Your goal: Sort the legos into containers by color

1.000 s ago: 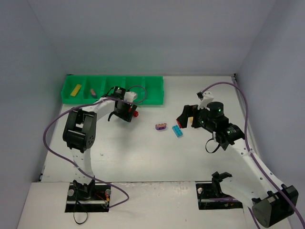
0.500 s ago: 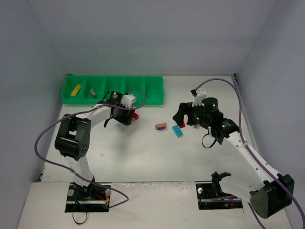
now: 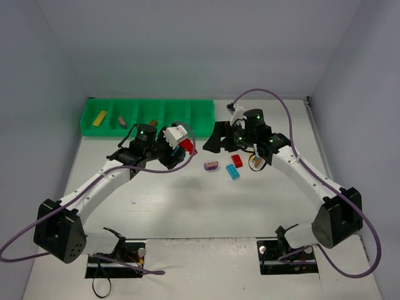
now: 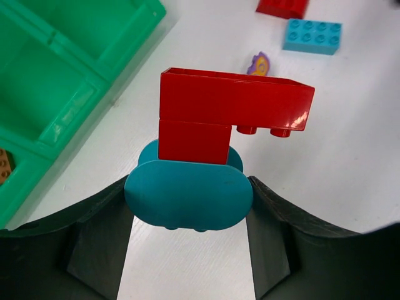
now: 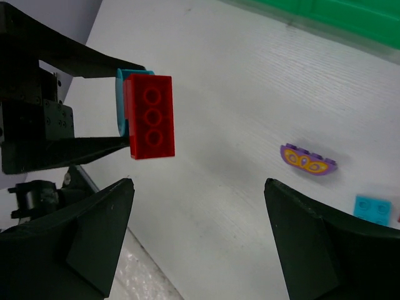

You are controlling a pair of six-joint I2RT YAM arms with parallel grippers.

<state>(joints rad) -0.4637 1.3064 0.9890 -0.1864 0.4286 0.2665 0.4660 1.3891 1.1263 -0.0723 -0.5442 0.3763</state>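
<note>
My left gripper (image 3: 181, 149) is shut on a teal rounded piece (image 4: 187, 194) with red bricks (image 4: 231, 109) stacked on it, held above the table in front of the green tray (image 3: 150, 109). In the right wrist view the stack (image 5: 150, 117) hangs at the upper left. My right gripper (image 3: 215, 142) is open and empty, just right of the stack, facing it. A purple brick (image 3: 211, 166), a cyan brick (image 3: 233, 173) and a red brick (image 3: 237, 160) lie on the table below my right gripper. The tray holds a yellow brick (image 3: 99, 117) and a pink one (image 3: 122, 120).
An orange-brown brick (image 4: 5, 165) sits in a tray compartment at the left edge of the left wrist view. The purple brick (image 5: 308, 159) and the cyan brick (image 5: 373, 209) also show in the right wrist view. Grey walls enclose the table on three sides.
My left gripper has lifted the red and teal stack and carried it right, away from the tray. My right gripper has swung left and back toward it, uncovering the red brick on the table.
</note>
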